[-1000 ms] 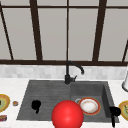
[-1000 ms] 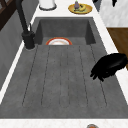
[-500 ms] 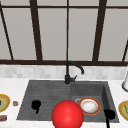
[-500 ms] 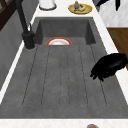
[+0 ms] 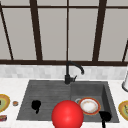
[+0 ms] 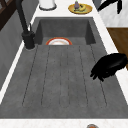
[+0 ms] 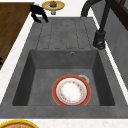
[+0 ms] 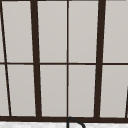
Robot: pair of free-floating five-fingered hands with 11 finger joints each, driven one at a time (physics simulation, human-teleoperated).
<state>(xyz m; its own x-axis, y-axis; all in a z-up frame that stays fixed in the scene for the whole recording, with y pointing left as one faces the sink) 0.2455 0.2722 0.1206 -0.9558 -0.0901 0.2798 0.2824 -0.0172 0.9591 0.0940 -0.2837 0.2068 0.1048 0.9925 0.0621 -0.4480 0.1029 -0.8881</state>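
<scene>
Over the drainboard (image 5: 50, 92) at the sink's left, the left hand (image 5: 36, 105) hovered with its fingers relaxed and drooping, holding nothing. A red ball (image 5: 67, 115) sat at front centre. The red-rimmed plate (image 5: 88, 106) lay flat in the basin, and the right hand (image 5: 105, 116) hung near it at the front corner, loose-fingered and empty. Nothing looked grasped; lifting the plate would call for a reach down to its rim.
</scene>
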